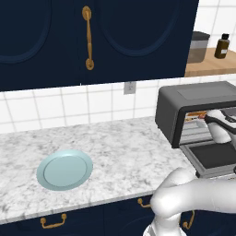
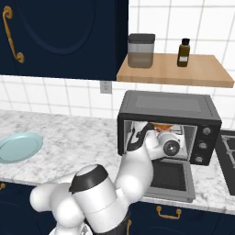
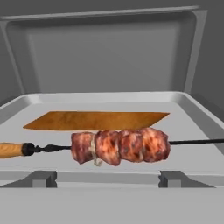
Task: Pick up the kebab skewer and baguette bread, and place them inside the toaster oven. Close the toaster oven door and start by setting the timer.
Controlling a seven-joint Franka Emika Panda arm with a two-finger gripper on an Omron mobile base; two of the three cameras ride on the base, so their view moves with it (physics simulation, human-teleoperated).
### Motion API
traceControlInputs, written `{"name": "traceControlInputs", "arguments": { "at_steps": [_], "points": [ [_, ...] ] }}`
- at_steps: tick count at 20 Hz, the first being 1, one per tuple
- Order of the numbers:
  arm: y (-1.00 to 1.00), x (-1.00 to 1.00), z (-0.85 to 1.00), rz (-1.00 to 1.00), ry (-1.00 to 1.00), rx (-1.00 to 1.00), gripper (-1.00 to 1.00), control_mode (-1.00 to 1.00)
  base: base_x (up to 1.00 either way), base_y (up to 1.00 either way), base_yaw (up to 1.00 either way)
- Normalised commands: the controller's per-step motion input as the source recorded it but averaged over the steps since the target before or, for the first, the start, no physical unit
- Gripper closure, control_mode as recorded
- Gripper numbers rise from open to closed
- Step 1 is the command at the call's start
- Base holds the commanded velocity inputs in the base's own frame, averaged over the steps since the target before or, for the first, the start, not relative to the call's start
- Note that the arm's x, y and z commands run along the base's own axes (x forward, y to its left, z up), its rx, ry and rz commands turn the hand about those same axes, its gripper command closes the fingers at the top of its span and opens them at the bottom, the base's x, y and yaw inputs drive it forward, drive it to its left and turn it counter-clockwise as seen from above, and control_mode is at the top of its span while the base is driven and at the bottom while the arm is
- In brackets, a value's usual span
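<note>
In the hand view the kebab skewer (image 3: 120,145) lies crosswise over the front of the metal tray (image 3: 192,114) inside the toaster oven (image 2: 167,110), its wooden handle to the left. Behind it on the tray lies the baguette bread (image 3: 96,120). My gripper (image 3: 108,179) is open just in front of the skewer, its fingertips (image 3: 41,178) wide apart and clear of the meat. The toaster oven door (image 2: 170,176) hangs down open, and my hand (image 2: 165,144) reaches over it into the oven's mouth (image 1: 203,124).
An empty light blue plate (image 1: 64,169) sits on the marble counter (image 1: 120,143) to the left. A wooden shelf (image 2: 174,71) above the oven carries a canister (image 2: 141,50) and a brown bottle (image 2: 183,53). A stove top (image 2: 228,144) lies right of the oven.
</note>
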Motion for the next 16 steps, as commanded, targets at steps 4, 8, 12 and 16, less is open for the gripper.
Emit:
{"name": "traceControlInputs", "arguments": {
  "at_steps": [4, 8, 12, 16],
  "points": [
    [0.00, 0.19, 0.00, 0.00, 0.00, 0.00, -1.00, -1.00, 0.00, 0.00, 0.00],
    [0.00, -0.19, 0.00, 0.00, 0.00, 0.00, -1.00, -1.00, 0.00, 0.00, 0.00],
    [0.00, -0.56, 0.00, 0.00, 0.00, 0.00, -1.00, -1.00, 0.00, 0.00, 0.00],
    [0.00, -0.62, 0.03, 0.00, 0.00, 0.00, -1.00, -1.00, 0.00, 0.00, 0.00]
  ]
}}
